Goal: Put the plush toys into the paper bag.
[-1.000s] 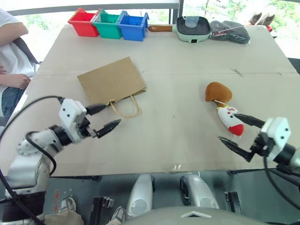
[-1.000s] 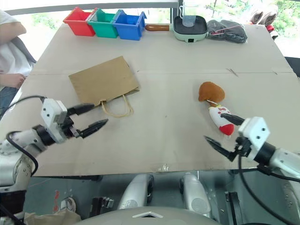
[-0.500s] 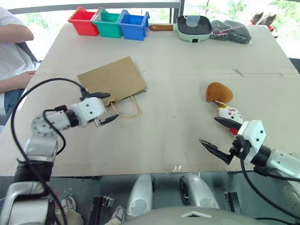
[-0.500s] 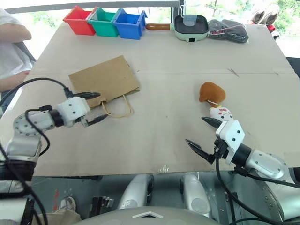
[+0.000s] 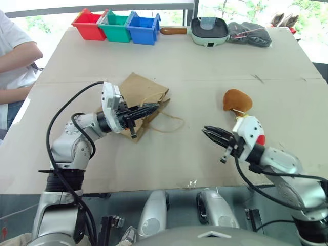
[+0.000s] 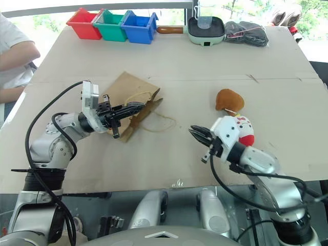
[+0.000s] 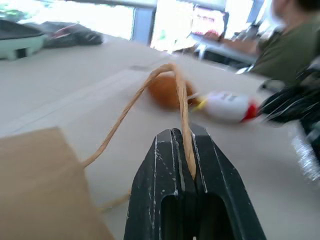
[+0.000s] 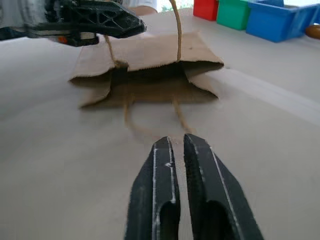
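Plush toys – a rounded orange-brown one (image 5: pixel 238 100) and an elongated white one with a red tip (image 5: pixel 250 132) – lie on the wide beige table (image 5: pixel 205 66), toward its right side, the white one just below the brown one and partly covered by the right arm. Well to their left sits the brown kraft paper bag (image 5: pixel 145 91), tipped up off the table with its mouth facing right, toward the toys.

Left claw (image 5: pixel 152 107) is clenched on one tan paper-cord handle (image 7: pixel 176 95) – the left wrist view shows the cord pinched between the two black fingers, and that grip lifts the bag's upper lip. The other handle loop (image 5: pixel 169 123) lies slack on the table in front of the mouth.

Right claw (image 5: pixel 211 134) is open a little, grasping nothing; it points left, straight at the bag mouth and the slack loop, and sits between bag and toys. So the toys lie behind it, to the right, with the white toy's long axis running toward the robot and slightly rightward. The right arm is clearly the nearer one to them, and I judge it would have to turn back to reach either.

How far the bag's mouth gapes is hard to judge – its inside is a dark slot in the right wrist view.
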You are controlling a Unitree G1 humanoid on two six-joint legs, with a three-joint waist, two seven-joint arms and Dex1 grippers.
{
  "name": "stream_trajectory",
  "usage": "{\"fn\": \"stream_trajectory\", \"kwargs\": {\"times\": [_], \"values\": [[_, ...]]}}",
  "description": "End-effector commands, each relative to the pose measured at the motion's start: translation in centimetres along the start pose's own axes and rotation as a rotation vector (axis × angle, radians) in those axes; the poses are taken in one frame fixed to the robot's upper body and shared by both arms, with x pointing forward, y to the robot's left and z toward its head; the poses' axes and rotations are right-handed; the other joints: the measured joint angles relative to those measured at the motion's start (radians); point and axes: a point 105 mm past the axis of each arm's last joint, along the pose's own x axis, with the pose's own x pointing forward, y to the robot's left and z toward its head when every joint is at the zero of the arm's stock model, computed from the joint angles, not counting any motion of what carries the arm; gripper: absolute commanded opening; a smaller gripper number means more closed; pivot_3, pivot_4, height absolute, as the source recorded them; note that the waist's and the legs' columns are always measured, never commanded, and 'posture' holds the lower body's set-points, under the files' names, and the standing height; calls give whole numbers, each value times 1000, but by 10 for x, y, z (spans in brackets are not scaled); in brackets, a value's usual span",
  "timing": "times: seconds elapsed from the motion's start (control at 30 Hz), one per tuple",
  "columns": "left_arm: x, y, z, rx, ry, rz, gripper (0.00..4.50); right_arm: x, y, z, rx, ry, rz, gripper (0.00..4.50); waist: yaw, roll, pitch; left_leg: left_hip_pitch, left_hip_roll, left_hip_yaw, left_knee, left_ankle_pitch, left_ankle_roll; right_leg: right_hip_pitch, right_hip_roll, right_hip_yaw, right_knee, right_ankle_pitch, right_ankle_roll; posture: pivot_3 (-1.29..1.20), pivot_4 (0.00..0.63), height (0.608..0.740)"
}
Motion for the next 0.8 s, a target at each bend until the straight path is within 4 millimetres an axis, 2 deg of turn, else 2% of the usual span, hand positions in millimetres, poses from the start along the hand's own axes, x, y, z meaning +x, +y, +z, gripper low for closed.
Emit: {"fn": "stream_trajectory", "kwargs": {"times": [0.03, 0.13, 0.23, 0.3, 0.37, 0.47, 0.57, 0.8], "values": [[15, -14, 19, -19, -70, -50, 0, 33, -3, -3, -20, 7, 24, 128, -2, 0, 0, 0, 0, -1, 0, 0, 0, 0, 0, -1, 0, 0, 0, 0, 150, 740], [28, -21, 21, -31, -97, -74, 0, 64, -1, -9, -15, 14, 81, 128, -2, 0, 0, -1, 0, -1, 0, 0, 0, 0, 0, -1, 0, 0, 0, 0, 150, 740], [38, -26, 28, -39, -148, -93, 0, 97, 9, -17, 74, 9, 161, 128, -3, 0, 0, -1, 0, -1, 0, 0, 0, 0, 0, -1, 0, 0, 0, 0, 150, 740], [43, -30, 36, -37, -181, -105, 0, 117, 20, -33, 92, 44, 219, 128, -4, 0, 0, -1, 0, -1, 0, 0, 0, -1, 0, -1, 0, 0, -1, 0, 150, 740], [45, -31, 44, -37, -210, -100, 0, 127, 28, -46, 112, 72, 260, 128, -4, 0, 0, -1, 0, -1, -1, 0, 0, -1, 0, -1, 0, 0, -1, 0, 150, 740], [39, -28, 64, -32, -281, -55, 0, 134, 33, -62, 137, 108, 270, 128, -7, 0, 0, -1, 0, -1, -1, 0, 0, -1, -1, -1, 0, 0, 0, 0, 150, 740], [28, -23, 83, -30, -349, 5, 0, 132, 32, -76, 136, 147, 257, 128, -10, 0, -1, 1, 0, -2, -1, 0, 0, 0, 0, -1, 2, 1, -1, 0, 150, 740], [8, -18, 100, -31, -409, 107, 0, 116, 24, -98, 131, 243, 252, 128, -4, 0, -2, 2, 0, -2, -1, 0, 0, 1, 0, -1, 2, 1, -1, 0, 150, 740]]}}
